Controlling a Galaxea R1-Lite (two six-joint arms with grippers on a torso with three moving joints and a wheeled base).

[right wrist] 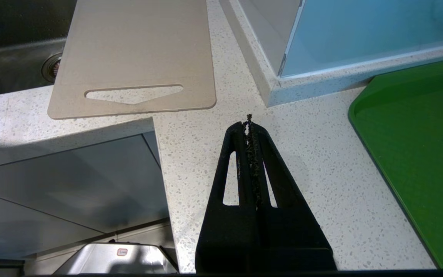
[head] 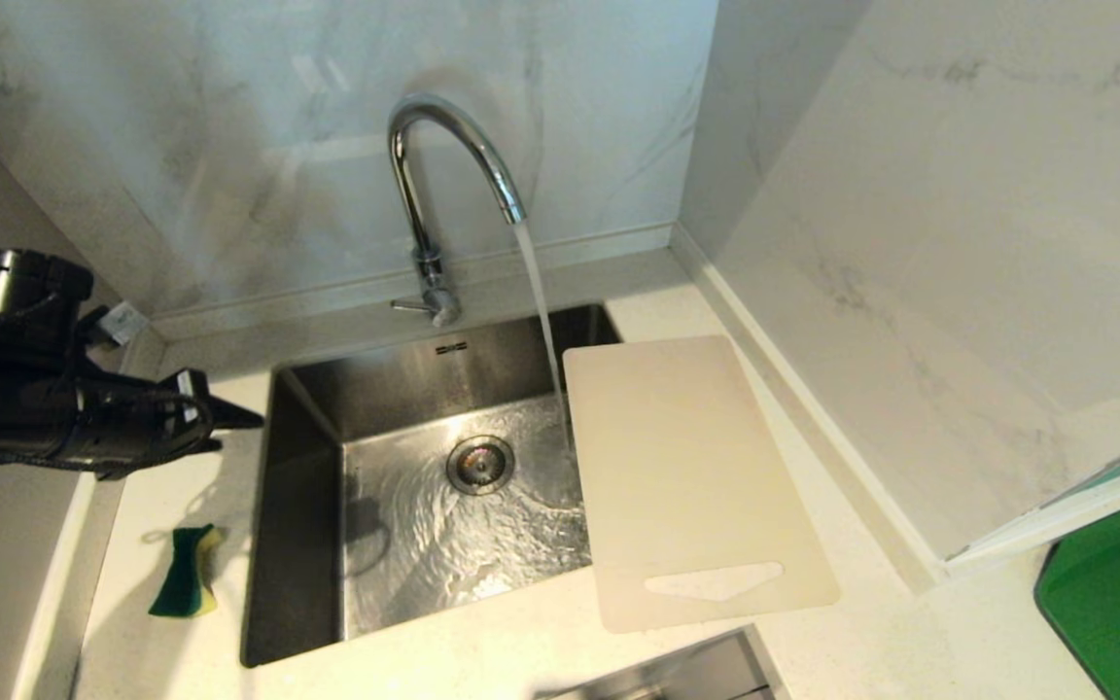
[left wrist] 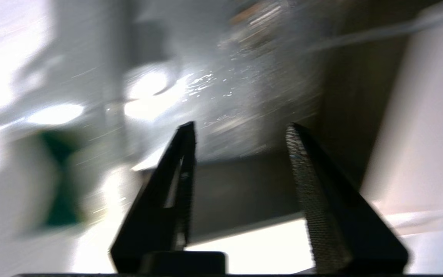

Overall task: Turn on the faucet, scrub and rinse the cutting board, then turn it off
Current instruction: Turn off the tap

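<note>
Cutting board (head: 691, 476) first: in the head view it is lying flat on the counter (head: 482, 656) along the sink's (head: 302, 506) right edge, its left long edge overhanging the basin and its handle slot facing the counter's front edge. The faucet (head: 434, 185) is sitting at the sink's back edge and is pouring a stream that is landing in the basin just beside the board's far left corner. A green and yellow sponge (head: 186, 572) is lying on the counter strip left of the sink. The left gripper (head: 229, 420) is hovering over that strip near the sink's back left corner, touching nothing.

In the left wrist view, blurred, the left gripper's two fingers (left wrist: 175, 192) are standing apart with nothing between them; a green smear beside them is probably the sponge, and wet steel is glinting beyond.

In the right wrist view the right gripper (right wrist: 249, 123) is hanging over bare counter with its fingers pressed together and holding nothing. The board's slotted end is lying near it, and a green tray (right wrist: 421, 154) is occupying the counter's right side.

Risk: the board is only partly supported, so a push from the sponge side could tip it into the basin or slide it. Water striking its corner could also be splashing onto the counter.
</note>
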